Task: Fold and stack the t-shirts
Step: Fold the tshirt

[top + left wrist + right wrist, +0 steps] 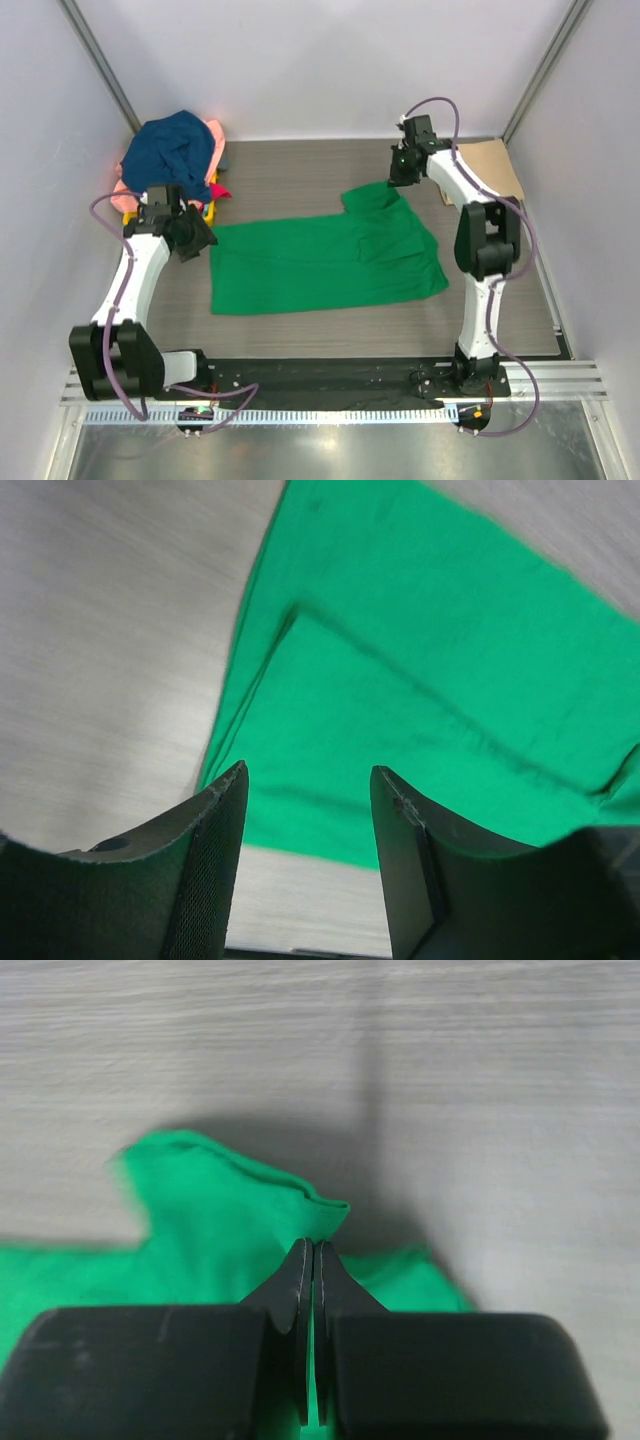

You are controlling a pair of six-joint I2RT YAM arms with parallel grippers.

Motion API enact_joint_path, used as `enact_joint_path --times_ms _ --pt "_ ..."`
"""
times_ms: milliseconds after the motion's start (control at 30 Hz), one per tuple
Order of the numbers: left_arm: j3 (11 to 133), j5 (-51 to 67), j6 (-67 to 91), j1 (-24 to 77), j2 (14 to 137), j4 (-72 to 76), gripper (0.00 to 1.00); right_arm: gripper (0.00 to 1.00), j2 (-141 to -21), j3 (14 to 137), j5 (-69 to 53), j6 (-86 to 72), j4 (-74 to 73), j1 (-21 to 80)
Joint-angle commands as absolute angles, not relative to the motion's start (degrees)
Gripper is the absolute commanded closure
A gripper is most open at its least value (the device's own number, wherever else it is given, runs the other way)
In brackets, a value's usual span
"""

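Observation:
A bright green t-shirt lies spread on the table, partly folded, with a sleeve pointing to the back right. My left gripper is open and empty, just above the shirt's left edge; in the left wrist view the green cloth lies beyond and below its fingers. My right gripper is at the back right. In the right wrist view it is shut on a raised fold of the green sleeve.
A heap of t-shirts sits at the back left: navy blue on top, salmon pink behind it, and red and yellow showing at the edges. A tan t-shirt lies flat at the back right. Walls close in on both sides.

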State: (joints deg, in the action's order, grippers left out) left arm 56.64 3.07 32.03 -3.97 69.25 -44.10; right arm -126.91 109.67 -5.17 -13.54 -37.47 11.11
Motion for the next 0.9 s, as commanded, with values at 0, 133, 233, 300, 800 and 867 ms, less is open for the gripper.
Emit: enact_joint_path --times_ms 0,133,233,300,800,867 --pt "63.5 1.0 34.2 -3.0 75.0 -39.6 0.47 0.99 -109.8 102.0 -5.3 -12.1 -33.3 12.7" --pt "71.3 0.4 35.9 -1.3 87.3 -39.5 0.46 0.99 -97.2 83.7 -4.0 -12.1 -28.1 13.6" --pt "76.5 0.4 37.4 -0.7 94.4 -39.9 0.46 0.99 -88.8 73.9 -3.2 -12.4 -25.3 13.8" --pt "79.5 -1.8 38.2 -0.5 97.2 -39.7 0.45 0.99 -84.3 68.5 -2.7 -12.3 -22.9 14.1" --pt "93.6 -6.2 39.8 6.0 116.3 -45.3 0.43 0.99 -85.8 70.7 6.7 -14.9 -24.4 5.5" --pt "95.3 -7.0 40.4 6.3 116.8 -45.4 0.43 0.99 -86.8 71.8 6.1 -14.6 -24.4 3.8"
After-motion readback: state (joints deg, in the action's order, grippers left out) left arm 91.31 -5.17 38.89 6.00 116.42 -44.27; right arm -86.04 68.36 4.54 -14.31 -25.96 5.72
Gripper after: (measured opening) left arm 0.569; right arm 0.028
